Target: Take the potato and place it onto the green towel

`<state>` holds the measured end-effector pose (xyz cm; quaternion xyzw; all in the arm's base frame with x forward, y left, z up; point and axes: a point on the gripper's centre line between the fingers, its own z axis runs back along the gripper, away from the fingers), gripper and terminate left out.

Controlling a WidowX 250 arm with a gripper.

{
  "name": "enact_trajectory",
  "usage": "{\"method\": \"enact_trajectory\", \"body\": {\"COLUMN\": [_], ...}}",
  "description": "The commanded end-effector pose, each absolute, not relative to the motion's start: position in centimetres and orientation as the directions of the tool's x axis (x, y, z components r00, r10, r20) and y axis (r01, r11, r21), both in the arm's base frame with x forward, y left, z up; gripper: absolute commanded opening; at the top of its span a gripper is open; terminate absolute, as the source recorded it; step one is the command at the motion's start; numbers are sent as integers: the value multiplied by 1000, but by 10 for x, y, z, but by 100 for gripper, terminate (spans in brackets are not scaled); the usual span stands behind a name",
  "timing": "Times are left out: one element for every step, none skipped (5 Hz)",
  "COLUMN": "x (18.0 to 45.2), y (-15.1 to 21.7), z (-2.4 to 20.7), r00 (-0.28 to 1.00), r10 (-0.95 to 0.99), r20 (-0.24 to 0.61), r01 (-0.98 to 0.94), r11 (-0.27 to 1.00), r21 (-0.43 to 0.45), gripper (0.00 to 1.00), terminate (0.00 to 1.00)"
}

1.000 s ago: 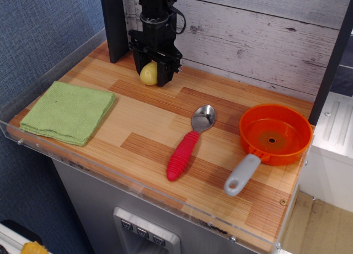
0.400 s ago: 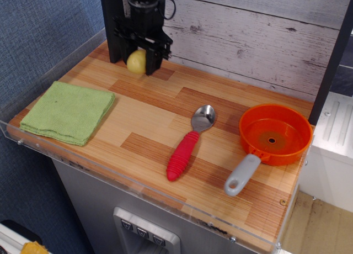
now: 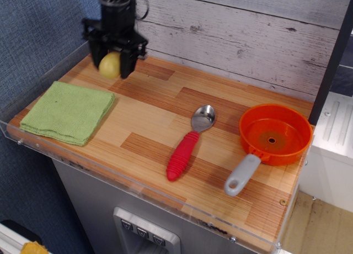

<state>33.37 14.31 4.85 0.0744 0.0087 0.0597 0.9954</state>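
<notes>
While the potato is clamped between the black fingers of the gripper, it is held clear of the table, above the far left corner. From the middle of the tabletop, this spot is found at about eleven o'clock. The towel is laid flat at nine o'clock, near the potato but not beneath it, with its far right corner closest to the gripper. A red-handled spoon is seen near the centre, and an orange pan with a grey handle is placed at three o'clock.
</notes>
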Motion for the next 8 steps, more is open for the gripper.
{"method": "enact_trajectory", "body": {"x": [289, 276, 271, 267, 269, 267, 266, 265], "y": [175, 184, 187, 191, 194, 198, 200, 204], "z": [75, 65, 56, 46, 38, 39, 40, 47], "r00": [956, 939, 935, 926, 923, 903, 901, 897], "r10": [277, 329, 338, 354, 358, 395, 408, 419], "r20": [95, 100, 109, 133, 141, 167, 150, 140], "r01": [-289, -341, -352, -371, -376, -417, -427, -437], "r11": [946, 928, 923, 919, 917, 900, 895, 888], "r21": [150, 149, 155, 135, 130, 127, 130, 141], "gripper": [0, 0, 0, 0, 0, 100, 100, 100], "terminate": [0, 0, 0, 0, 0, 0, 0, 0]}}
